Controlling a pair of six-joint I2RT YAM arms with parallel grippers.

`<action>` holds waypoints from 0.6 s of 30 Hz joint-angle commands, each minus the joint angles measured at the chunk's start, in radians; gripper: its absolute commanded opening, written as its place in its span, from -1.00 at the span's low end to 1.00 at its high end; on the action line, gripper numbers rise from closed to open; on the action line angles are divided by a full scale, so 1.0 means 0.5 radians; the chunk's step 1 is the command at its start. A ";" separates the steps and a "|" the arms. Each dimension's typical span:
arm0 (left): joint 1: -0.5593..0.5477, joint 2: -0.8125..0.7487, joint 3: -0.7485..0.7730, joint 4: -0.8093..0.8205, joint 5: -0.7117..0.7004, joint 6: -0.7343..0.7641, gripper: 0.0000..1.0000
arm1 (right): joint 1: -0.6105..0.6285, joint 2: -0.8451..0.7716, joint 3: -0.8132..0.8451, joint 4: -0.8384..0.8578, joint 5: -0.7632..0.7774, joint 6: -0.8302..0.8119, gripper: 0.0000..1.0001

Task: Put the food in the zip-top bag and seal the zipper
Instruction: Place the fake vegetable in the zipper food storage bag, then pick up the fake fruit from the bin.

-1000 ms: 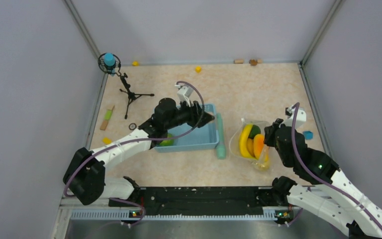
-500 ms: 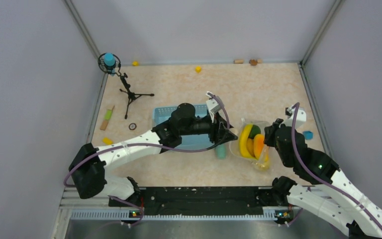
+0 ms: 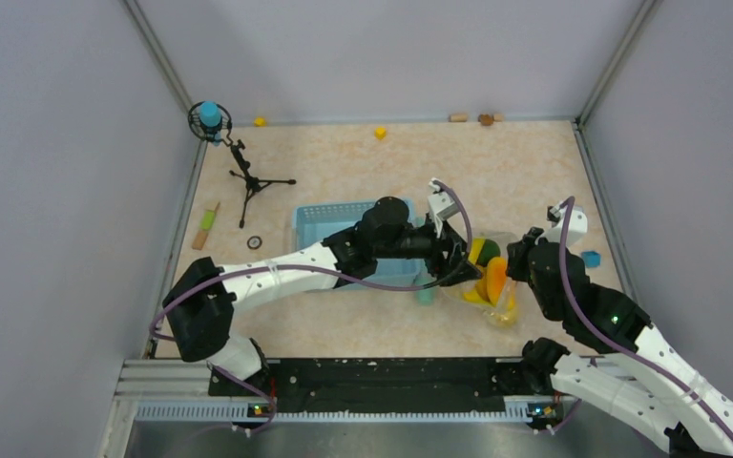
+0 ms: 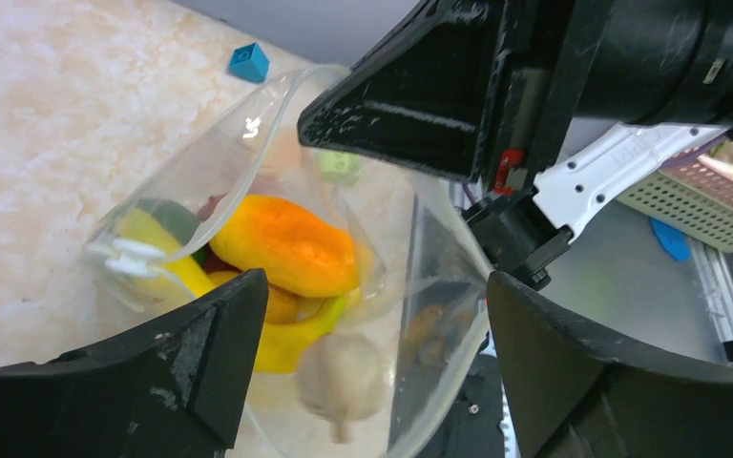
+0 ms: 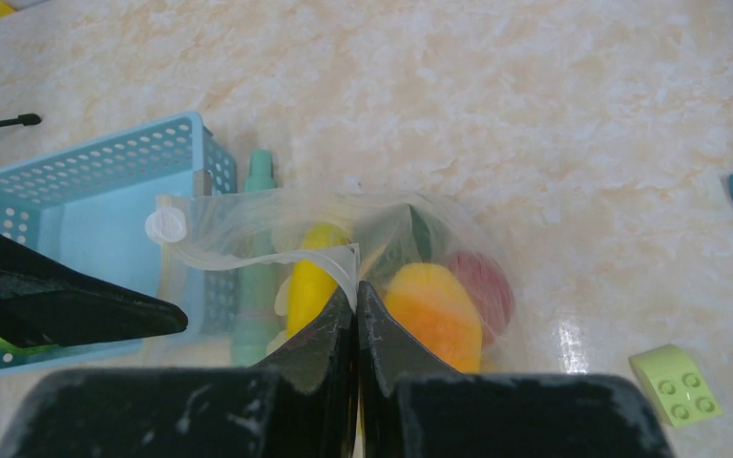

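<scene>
Bag (image 5: 248, 224): limp, slick, laden with fruit (image 5: 434, 305). Right gripper (image 5: 356, 298) pinches zipper (image 5: 277, 258) at 3 o'clock, the best hold; left gripper (image 4: 372, 286) spread, seemingly empty.

The left arm (image 3: 277, 272) is extended from its base at the lower left far toward the right, with the forearm laid nearly level and the wrist brought close to the other arm. The left gripper (image 3: 453, 254) is pointed rightward, and its fingers (image 4: 172, 382) are spread wide apart, as seen from the left wrist. The right arm (image 3: 668, 374) is folded back from its base at the lower right, with the elbox raised and the wrist angled up and to the left. The right gripper (image 5: 355, 291) is closed, its fingers (image 5: 315, 345) pressed flat together, and a fold of the zip-top bag (image 5: 239, 229) is pinched at their tips.
</scene>
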 commanded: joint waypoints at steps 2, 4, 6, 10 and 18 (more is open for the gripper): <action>-0.039 0.046 0.139 -0.033 -0.064 0.057 0.94 | -0.007 -0.009 -0.003 0.064 -0.002 -0.005 -0.97; -0.037 0.033 0.139 -0.064 -0.026 0.064 0.94 | -0.007 -0.011 -0.003 0.064 -0.003 -0.005 -0.97; -0.042 -0.007 0.108 -0.065 -0.018 0.075 0.95 | -0.005 -0.009 -0.003 0.063 -0.005 -0.003 -0.97; -0.040 -0.156 0.009 -0.157 -0.275 0.068 0.94 | -0.005 -0.009 -0.005 0.063 -0.015 -0.004 -0.97; -0.039 -0.437 -0.166 -0.901 -1.803 -0.310 0.94 | -0.003 -0.022 -0.003 0.063 -0.033 -0.016 -0.97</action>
